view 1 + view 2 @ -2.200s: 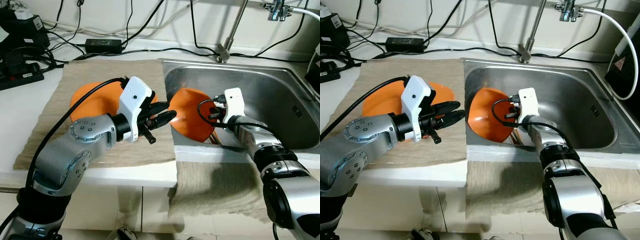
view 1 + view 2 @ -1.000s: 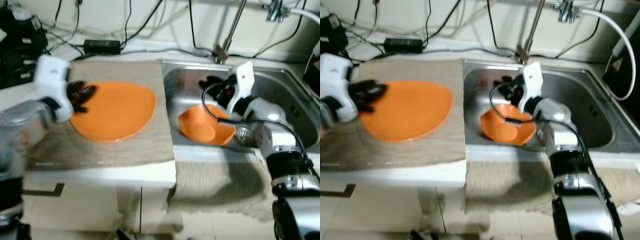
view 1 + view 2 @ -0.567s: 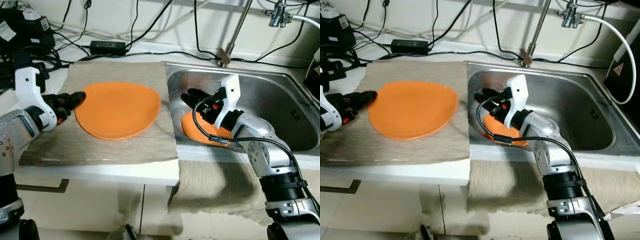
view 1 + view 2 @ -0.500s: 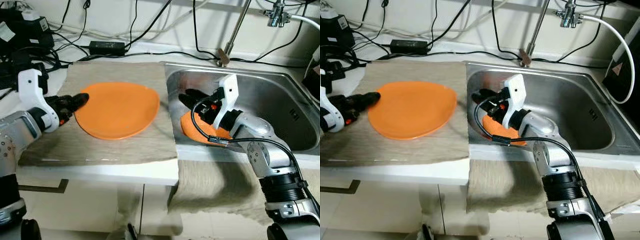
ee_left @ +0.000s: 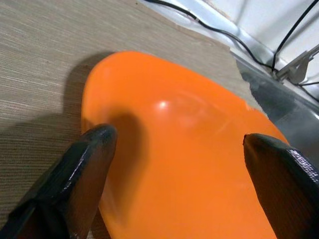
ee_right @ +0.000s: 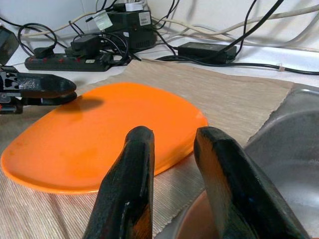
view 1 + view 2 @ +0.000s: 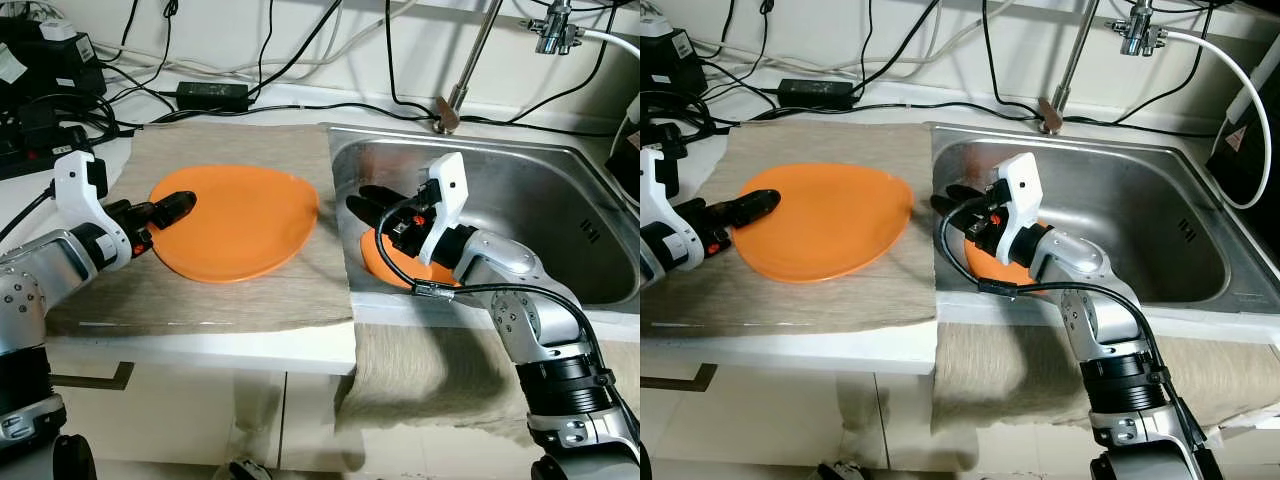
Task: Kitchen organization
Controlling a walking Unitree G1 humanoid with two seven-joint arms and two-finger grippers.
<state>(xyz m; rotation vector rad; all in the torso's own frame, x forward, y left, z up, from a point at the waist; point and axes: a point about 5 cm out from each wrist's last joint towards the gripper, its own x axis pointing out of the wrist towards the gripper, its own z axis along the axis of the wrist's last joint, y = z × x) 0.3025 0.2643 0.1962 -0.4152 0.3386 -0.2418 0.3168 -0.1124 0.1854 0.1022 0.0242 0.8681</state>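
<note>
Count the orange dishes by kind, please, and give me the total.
Orange plate, on the cloth beside the sink: 1
Orange bowl, inside the sink: 1
Total: 2

An orange plate (image 5: 184,149) lies on a beige woven mat (image 5: 45,64), framed by the two black fingers (image 5: 82,169) of the left gripper (image 5: 179,174), spread wide apart over the plate's near rim. A steel sink edge (image 5: 294,107) and black cables (image 5: 294,35) sit beyond.
</note>
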